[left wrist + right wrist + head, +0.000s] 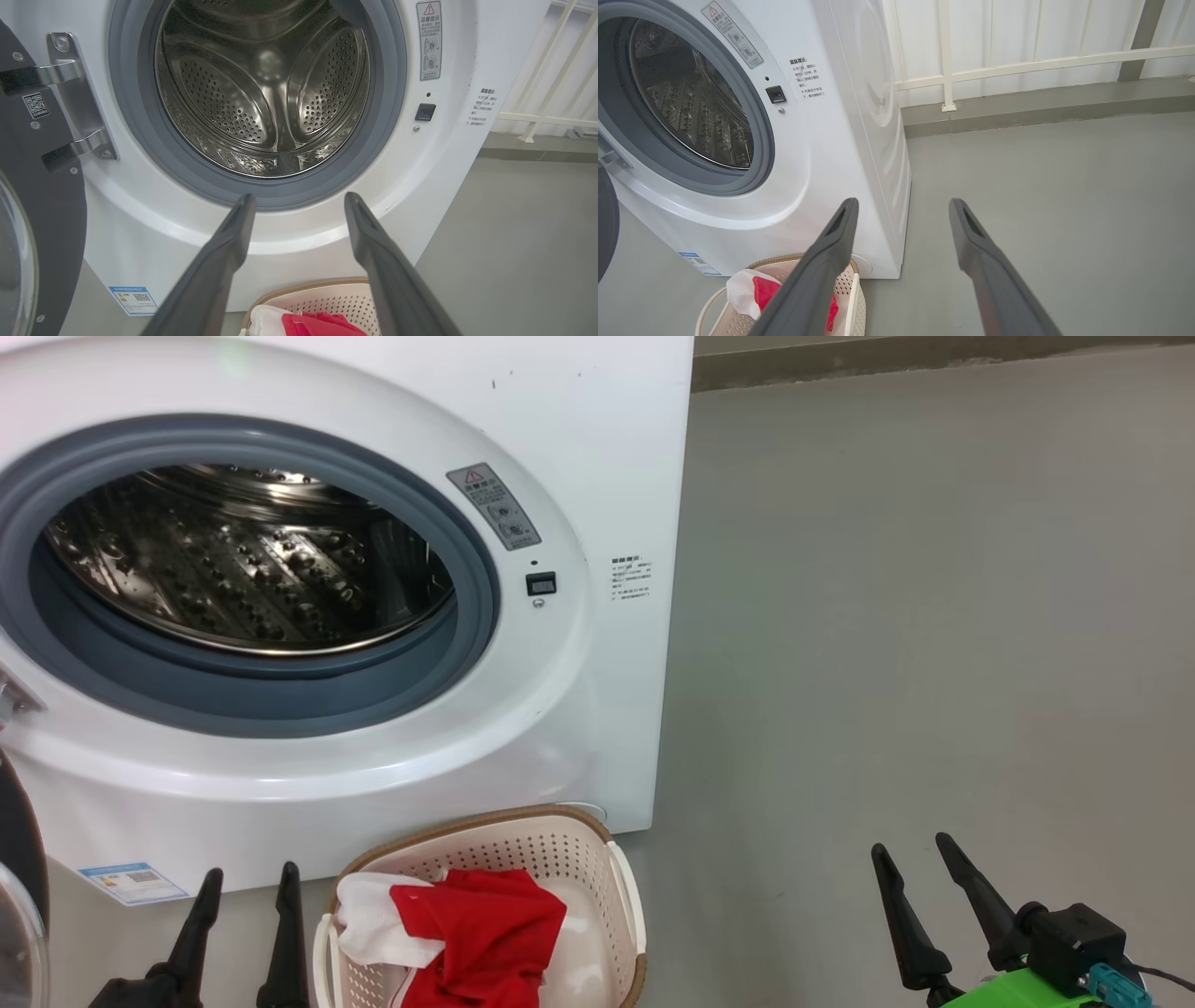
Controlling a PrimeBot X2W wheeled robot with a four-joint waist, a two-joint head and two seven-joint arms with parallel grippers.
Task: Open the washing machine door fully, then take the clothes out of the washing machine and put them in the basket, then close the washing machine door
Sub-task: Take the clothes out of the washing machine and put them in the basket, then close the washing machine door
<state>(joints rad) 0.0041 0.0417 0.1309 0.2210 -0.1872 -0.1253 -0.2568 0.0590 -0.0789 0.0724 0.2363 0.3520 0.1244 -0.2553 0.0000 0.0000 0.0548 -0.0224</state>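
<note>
The white washing machine (579, 448) stands with its steel drum (261, 88) bare inside. Its black-rimmed door (32, 224) is swung wide open on the left hinge and peeks in at the head view's left edge (19, 859). On the floor before the machine, the cream basket (621, 882) holds the clothes: a red garment (485, 924) over a white one (373, 924). My left gripper (247, 882) hangs open just left of the basket, nothing between its fingers. Over bare floor to the right, my right gripper (910, 854) is open and empty too.
Grey floor (934, 616) stretches to the right of the machine. A white railing (1017, 65) and a low kerb run along the back wall. The open door takes up the space to the machine's left.
</note>
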